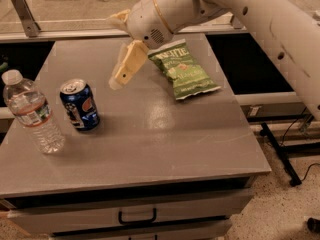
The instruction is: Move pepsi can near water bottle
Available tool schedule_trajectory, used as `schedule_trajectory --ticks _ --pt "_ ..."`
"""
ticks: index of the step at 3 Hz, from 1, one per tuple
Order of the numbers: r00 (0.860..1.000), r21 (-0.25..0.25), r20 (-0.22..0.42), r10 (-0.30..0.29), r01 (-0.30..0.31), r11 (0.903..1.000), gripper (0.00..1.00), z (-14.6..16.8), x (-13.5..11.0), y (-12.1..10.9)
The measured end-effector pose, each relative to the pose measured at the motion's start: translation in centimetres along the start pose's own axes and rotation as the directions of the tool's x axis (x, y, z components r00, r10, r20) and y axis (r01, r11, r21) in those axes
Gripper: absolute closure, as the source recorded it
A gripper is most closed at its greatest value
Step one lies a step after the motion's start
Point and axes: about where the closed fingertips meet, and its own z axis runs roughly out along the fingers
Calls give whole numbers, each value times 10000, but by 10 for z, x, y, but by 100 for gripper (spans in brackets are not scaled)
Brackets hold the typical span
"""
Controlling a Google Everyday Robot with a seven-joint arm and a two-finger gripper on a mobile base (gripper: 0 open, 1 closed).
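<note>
The pepsi can (80,105) stands upright on the left part of the grey table (165,134). It is dark blue with a silver top. The water bottle (33,112), clear with a white cap and a white-red label, stands just left of the can with a small gap between them. My gripper (113,51) hangs above the table, up and to the right of the can and apart from it. Its cream fingers (127,64) are spread open and hold nothing.
A green chip bag (183,69) lies on the table's right rear part, just right of the gripper. A metal railing (22,11) runs behind the table. A drawer with a dark handle (137,217) sits under the front edge. A stand leg (280,151) is on the floor at the right.
</note>
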Motion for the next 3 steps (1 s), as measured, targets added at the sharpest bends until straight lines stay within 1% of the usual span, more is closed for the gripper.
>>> schedule_trajectory --ticks 1,2,3 --pt "9811 2772 -1717 -898 1356 9512 0 -77 -18 -38" --pt "9230 5115 -3590 -1387 3189 7979 0 -156 -62 -69" --pt "8897 5515 -4288 -1565 3950 7348 0 -179 -70 -79"
